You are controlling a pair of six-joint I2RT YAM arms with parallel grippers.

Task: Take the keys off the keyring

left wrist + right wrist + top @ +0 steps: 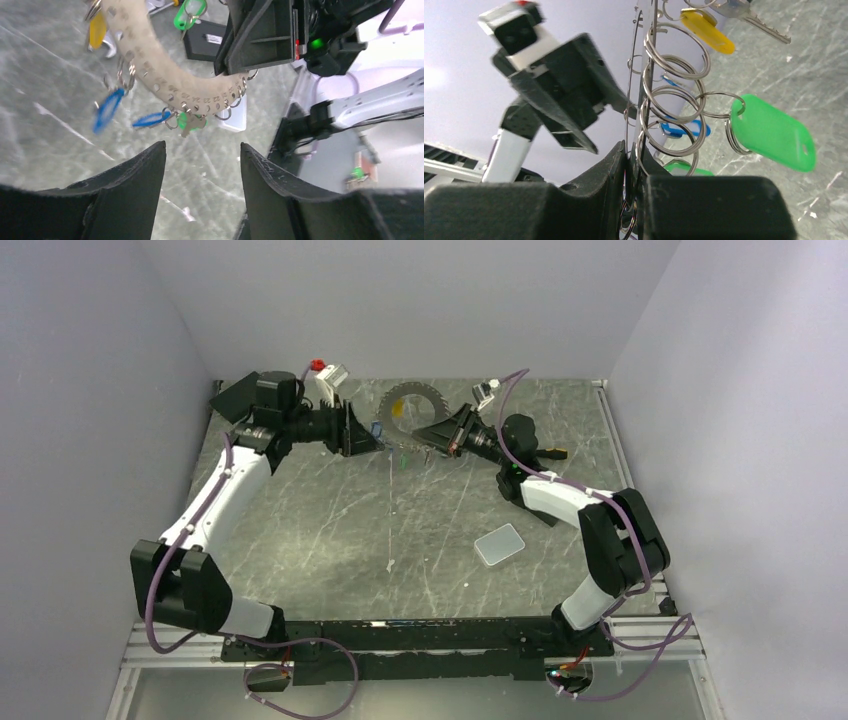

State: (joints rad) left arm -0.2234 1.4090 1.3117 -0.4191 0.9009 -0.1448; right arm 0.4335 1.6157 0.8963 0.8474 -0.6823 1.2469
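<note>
Keyring point(145, 60) pinched edge-on in right hand point(634, 160), just beyond parted, empty left hand point(202, 150)

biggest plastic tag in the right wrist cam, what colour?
Green. The tag shows best in the right wrist view.

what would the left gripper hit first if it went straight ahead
Probably the tagged keys hanging from the lower edge of the keyring, dead ahead of the open left gripper, though depth is hard to judge.
</note>
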